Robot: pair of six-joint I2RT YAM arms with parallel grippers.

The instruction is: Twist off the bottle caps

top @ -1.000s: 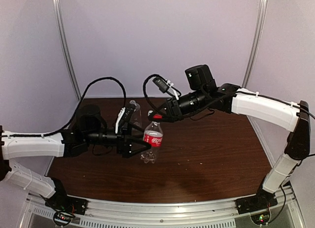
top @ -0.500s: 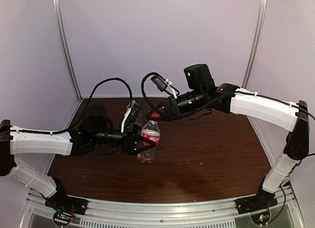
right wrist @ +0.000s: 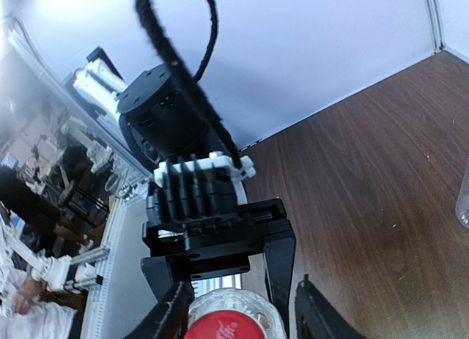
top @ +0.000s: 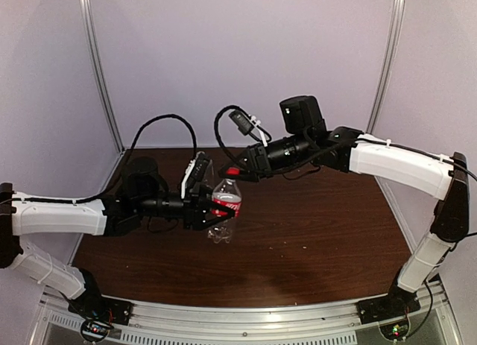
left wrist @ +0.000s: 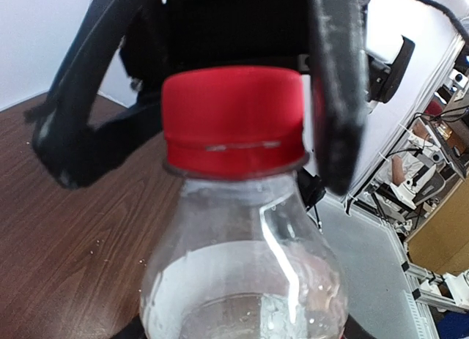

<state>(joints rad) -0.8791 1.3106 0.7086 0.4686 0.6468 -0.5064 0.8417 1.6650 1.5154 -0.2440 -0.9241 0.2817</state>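
Table (top: 313, 233): dark wood-grain top. Both arms reach in over it and meet left of centre.
Left gripper (top: 217, 211): you have it coming in from the side at the level of the red label. Its jaws are closed in against the body of the red-label bottle (left wrist: 242, 280) and grip it there.
Right gripper (top: 236, 171): it comes in over the bottle top with its jaws apart. One finger stands on each side of the red cap (left wrist: 233, 116). The left wrist view shows one finger just beside the cap and the other well off it, so nothing is clamped.
Red-label bottle: clear plastic with clear liquid up to the shoulder. It leans slightly between the two grippers. Its base hangs clear of the table.
Plain bottle (right wrist: 463, 196): it stands behind the left gripper, and only a clear sliver shows at the edge of the right wrist view.
Red cap: it sits on the bottle neck, with its ring against the collar.
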